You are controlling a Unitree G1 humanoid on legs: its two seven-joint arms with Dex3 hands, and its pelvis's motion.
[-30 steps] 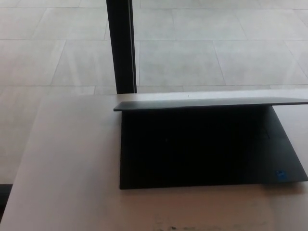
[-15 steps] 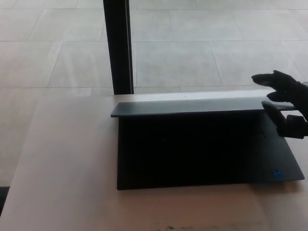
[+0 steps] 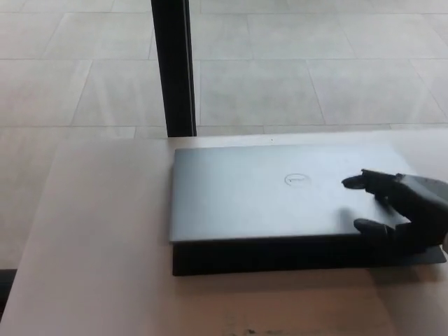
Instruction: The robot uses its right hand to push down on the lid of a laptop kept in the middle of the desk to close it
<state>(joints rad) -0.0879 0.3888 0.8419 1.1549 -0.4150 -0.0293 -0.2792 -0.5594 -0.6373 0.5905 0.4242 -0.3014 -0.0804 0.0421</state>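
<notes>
Here the laptop (image 3: 280,210) lies near the far edge of the desk (image 3: 98,245), toward its right side, with its grey lid (image 3: 266,192) lowered almost flat, a dark gap seemingly left along the front. The right hand (image 3: 399,206) rests on the lid's right end, fingers (image 3: 360,182) spread apart, clasping nothing.

Black robot hand at the frame's three-to-four o'clock edge

Only the right hand (image 3: 400,208) showed: matte black throughout, with thick, blocky, round-tipped fingers (image 3: 358,182) and a bulkier dark body behind them. No cables, screws or markings could be made out.
</notes>
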